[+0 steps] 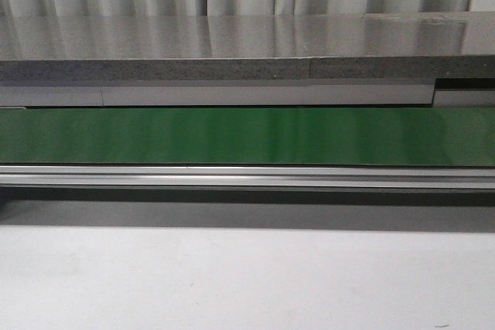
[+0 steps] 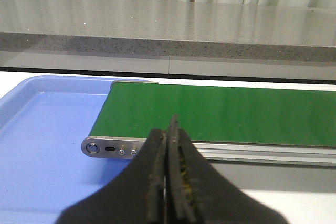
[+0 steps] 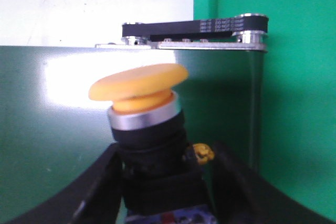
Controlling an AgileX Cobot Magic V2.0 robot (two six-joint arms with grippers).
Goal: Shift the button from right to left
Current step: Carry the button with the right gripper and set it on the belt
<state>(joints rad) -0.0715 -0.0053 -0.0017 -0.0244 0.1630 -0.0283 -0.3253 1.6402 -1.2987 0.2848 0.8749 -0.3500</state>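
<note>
The green conveyor belt lies bare along its length. Behind it a grey stone ledge rises, blocking that side. A blue tray sits just beside the belt's end.

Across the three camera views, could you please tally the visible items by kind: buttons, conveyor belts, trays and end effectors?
Buttons: 1, the button held in the right end effector.
Conveyor belts: 1, the green conveyor belt.
Trays: 2, the blue tray and the green tray.
End effectors: 2, counting the left end effector, which is closed and empty.
Total: 6
</note>
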